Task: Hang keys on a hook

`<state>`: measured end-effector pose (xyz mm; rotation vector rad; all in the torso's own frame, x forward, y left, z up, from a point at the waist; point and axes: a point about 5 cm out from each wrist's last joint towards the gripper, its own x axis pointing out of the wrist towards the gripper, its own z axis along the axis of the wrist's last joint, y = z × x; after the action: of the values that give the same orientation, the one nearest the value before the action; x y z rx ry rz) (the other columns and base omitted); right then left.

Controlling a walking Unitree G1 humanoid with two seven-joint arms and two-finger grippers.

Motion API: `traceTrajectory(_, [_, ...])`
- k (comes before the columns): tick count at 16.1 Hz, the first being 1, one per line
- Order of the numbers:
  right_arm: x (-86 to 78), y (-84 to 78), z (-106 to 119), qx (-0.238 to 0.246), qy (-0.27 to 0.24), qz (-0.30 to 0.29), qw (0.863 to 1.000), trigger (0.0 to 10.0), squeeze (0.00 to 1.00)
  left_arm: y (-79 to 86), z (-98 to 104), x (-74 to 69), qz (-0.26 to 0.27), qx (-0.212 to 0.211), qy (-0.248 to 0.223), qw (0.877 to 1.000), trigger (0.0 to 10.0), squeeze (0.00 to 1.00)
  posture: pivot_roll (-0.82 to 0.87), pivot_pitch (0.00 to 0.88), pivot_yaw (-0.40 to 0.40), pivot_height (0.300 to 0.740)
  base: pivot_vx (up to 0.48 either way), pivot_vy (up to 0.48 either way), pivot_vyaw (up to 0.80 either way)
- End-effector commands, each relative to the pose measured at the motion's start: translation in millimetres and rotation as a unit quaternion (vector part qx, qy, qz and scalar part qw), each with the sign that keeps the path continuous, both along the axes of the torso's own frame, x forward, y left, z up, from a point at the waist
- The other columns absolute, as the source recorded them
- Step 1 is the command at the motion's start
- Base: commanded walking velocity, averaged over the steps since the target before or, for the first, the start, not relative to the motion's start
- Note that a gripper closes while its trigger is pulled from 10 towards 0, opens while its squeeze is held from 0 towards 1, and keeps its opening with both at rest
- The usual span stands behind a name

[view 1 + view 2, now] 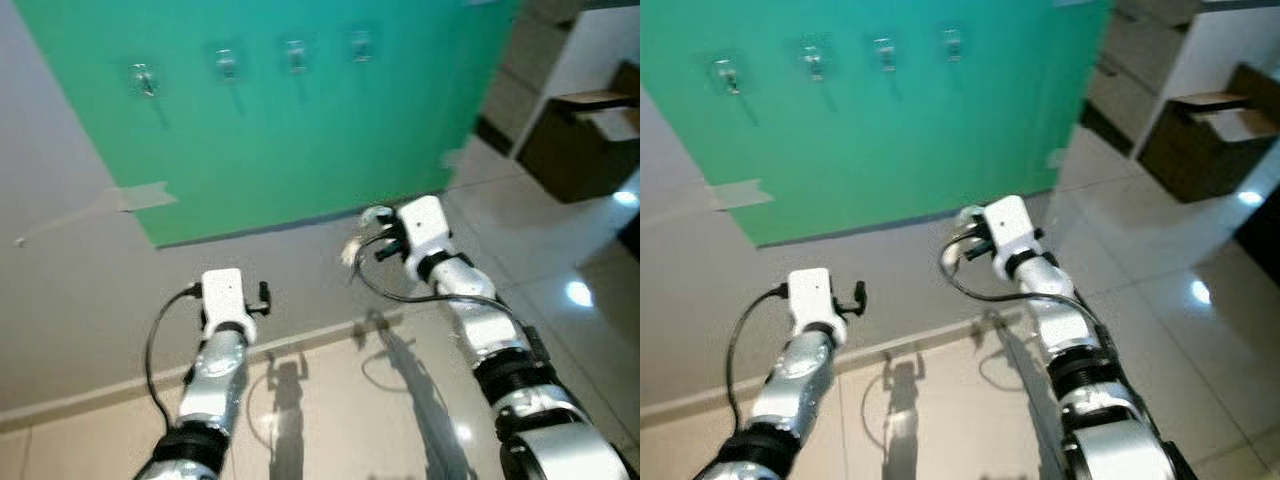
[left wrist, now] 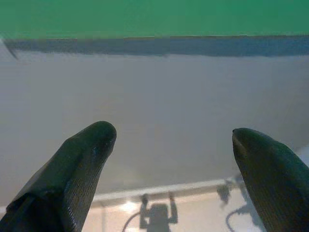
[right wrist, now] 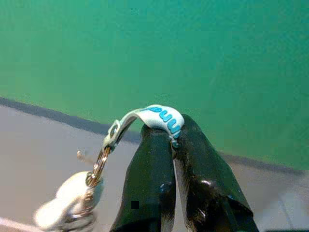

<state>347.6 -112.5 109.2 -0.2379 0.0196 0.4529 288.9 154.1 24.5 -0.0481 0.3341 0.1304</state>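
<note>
Right hand around blue-lettered key strap

Grey wall carries a large green panel, taped at its lower-left corner. Four small clear hooks in a row along the panel's upper part. Glossy tiled floor below.

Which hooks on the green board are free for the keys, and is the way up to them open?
All four hooks hang bare. The green board between them and the right gripper, shut on the keys, is unobstructed. Left gripper is open, low by the grey wall.
</note>
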Motion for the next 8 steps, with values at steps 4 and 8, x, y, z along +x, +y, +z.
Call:
traceTrajectory(4, [0.8, -14.0, 0.7, -0.009, -0.008, -0.014, 1.000, 0.0, 0.00, -14.4, 3.6, 3.1, -0.017, -0.020, -0.008, 1.000, 10.0, 0.00, -0.14, 0.000, 0.022, 0.740, 0.402, 0.261, 0.00])
traceTrajectory(8, [2.5, -15.2, 3.7, -0.014, -0.013, -0.011, 1.000, 0.0, 0.00, -18.3, 3.9, 4.0, -0.027, -0.012, -0.008, 1.000, 10.0, 0.00, -0.15, 0.000, 0.022, 0.740, 0.100, 0.066, 0.00])
